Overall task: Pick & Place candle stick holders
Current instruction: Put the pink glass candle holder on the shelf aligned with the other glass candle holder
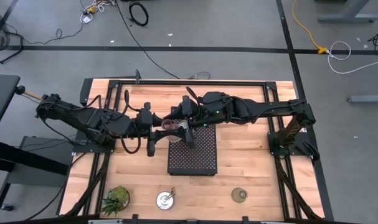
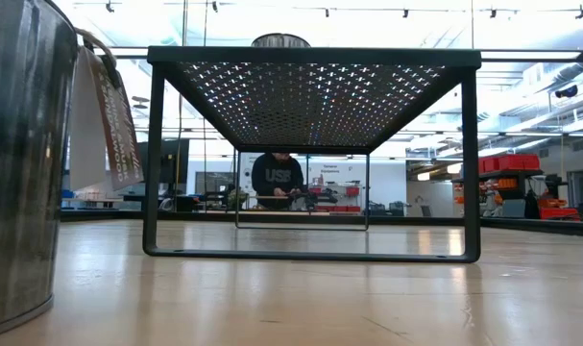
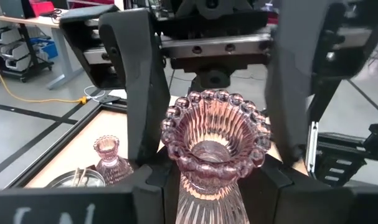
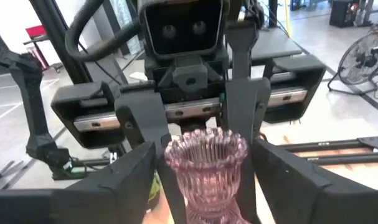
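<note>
Glass is what the handover turns on: a pink holder (image 3: 217, 134), ribbed and beaded at the rim, sits low in the centre of the left wrist view. The left gripper (image 3: 207, 200) is pinched tight on its narrow stem. Just behind it, the right gripper (image 4: 204, 183) faces the left one, and its fingers (image 3: 136, 93) stand spread on either side of the flared bowl. They are close to the beads, but I cannot tell whether they are touching.

The piece looks rigid, smooth and breakable, light enough for one gripper but likely to slip or chip under a hard squeeze. The ribbed stem or the waist under the bowl seems the safer hold. The beaded lip is the poorer one.

In the high view the exchange hangs at mid-frame, over the top edge of the black tray (image 1: 198, 158). A second pink holder (image 3: 108, 155) stands beside a silvery holder (image 3: 76, 179) at the lower left of the left wrist view. Farther off, along the bottom of the high view, are another silvery holder (image 1: 165, 200), an olive-green holder (image 1: 240, 195) and a spiky plant (image 1: 116, 198).
</note>
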Controlling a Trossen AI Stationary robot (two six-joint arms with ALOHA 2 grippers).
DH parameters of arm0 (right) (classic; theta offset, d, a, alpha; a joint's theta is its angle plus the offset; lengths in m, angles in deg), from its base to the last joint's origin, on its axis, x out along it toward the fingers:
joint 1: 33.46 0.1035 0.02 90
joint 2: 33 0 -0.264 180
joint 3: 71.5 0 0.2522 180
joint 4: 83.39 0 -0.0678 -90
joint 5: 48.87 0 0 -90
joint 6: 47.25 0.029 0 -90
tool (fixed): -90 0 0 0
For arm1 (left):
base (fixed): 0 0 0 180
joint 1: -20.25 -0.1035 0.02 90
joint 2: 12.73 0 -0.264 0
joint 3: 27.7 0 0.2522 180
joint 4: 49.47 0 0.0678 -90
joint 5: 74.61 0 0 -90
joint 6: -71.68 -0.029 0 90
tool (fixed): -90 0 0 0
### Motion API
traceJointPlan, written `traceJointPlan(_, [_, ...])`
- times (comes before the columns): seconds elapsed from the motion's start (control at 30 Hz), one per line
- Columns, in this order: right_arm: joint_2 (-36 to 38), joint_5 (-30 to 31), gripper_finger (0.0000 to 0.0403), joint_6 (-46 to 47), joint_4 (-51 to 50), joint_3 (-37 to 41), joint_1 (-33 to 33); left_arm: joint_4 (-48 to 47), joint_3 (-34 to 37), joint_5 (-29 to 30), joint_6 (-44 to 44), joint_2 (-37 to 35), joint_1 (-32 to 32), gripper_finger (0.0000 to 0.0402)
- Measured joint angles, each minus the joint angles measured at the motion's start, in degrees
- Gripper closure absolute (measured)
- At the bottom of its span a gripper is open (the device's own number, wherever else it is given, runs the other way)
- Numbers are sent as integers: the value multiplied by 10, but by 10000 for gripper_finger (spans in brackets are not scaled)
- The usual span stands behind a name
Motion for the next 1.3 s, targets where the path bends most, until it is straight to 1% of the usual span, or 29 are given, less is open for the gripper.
traceJointPlan(0.2, [2,2,241,-11,-6,0,0,0,0,4,4,0,0,273])
traceJointPlan(0.27, [2,1,260,-13,-12,0,0,-1,0,5,1,0,0,273])
traceJointPlan(0.7, [2,-2,260,-13,-14,0,0,0,0,4,2,0,0,269])
traceJointPlan(0.9, [2,-6,260,-11,-10,0,0,3,0,2,34,0,0,233])
traceJointPlan(1.0, [1,-6,260,-11,-9,0,0,3,0,1,36,0,0,224])
traceJointPlan(1.3, [1,-6,260,-10,-8,0,0,2,0,7,60,0,0,227])
